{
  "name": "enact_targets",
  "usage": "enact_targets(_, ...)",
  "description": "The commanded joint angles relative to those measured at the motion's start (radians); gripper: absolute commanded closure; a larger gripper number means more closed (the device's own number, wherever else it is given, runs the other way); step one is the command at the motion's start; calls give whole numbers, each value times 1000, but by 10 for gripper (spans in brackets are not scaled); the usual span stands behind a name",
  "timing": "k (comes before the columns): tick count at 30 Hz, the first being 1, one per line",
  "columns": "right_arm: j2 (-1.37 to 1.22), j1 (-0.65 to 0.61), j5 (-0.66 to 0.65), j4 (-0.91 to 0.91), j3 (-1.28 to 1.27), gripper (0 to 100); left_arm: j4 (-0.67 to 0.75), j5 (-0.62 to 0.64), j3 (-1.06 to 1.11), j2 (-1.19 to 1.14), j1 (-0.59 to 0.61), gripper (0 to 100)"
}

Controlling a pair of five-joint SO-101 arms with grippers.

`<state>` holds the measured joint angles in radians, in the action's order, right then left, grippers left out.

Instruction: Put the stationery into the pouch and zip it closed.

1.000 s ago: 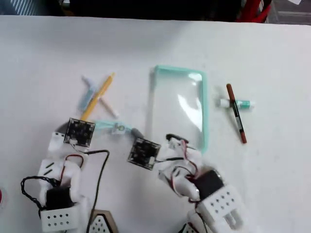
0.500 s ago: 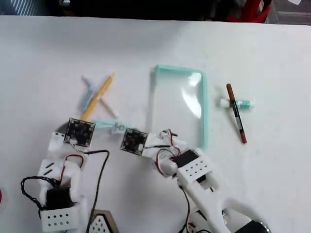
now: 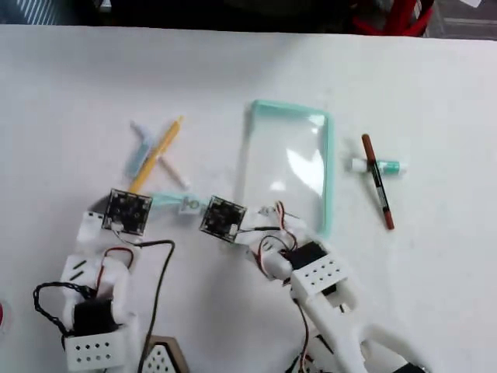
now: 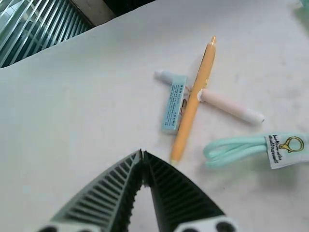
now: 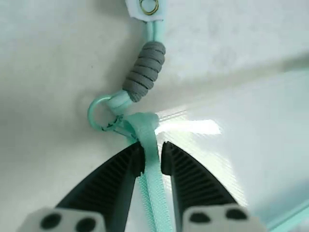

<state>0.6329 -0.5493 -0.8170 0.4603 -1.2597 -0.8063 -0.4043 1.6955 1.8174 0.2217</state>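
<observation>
Now, five stationery pieces (image 3: 159, 151) lie outside one pouch (image 3: 287, 167).

The high camera looked down over the whole table (image 3: 435, 78) from overhead. The left wrist camera faced obliquely toward the yellow pen (image 4: 193, 104); the right sat close above the pouch (image 5: 251, 145) corner. All 3 shared the mint strap (image 3: 167, 200).

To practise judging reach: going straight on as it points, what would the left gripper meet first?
Probably the near end of the yellow pen, just ahead of the left gripper and slightly aside; depth is unclear, so it might miss.
</observation>
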Motion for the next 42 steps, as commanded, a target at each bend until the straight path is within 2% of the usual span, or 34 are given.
enact_targets(1, 62, 18, 3, 7, 5, 980, 6, 6, -3, 10, -12, 973)
enact_targets(6, 255, 28, 5, 97, 9, 980, 6, 6, -3, 10, -12, 973)
enact_targets(10, 467, 105, 15, 217, 49, 980, 6, 8, -3, 10, -12, 973)
enact_targets(15, 688, 194, 199, 371, 187, 981, 6, 9, -3, 10, -22, 973)
enact_targets(19, 763, 197, 256, 509, 333, 981, 9, 8, -3, 10, -58, 973)
enact_targets(25, 684, 197, 255, 707, 571, 981, 95, 9, -121, 10, -170, 966)
enact_targets(27, 619, 197, 253, 745, 654, 981, 92, 14, -216, 10, -228, 906)
enact_targets(30, 490, 197, 247, 808, 790, 981, 78, 55, -321, 10, -326, 747)
enact_targets(31, 441, 197, 235, 834, 844, 981, 61, 69, -344, 10, -355, 724)
enact_targets(37, 180, 87, -75, 1159, 1162, 981, -94, -26, -384, 10, -564, 731)
enact_targets(39, 127, 58, -121, 1241, 1257, 981, -98, -25, -377, 10, -621, 731)
enact_targets(42, 104, 47, -140, 1259, 1356, 981, -58, -29, -370, 10, -687, 730)
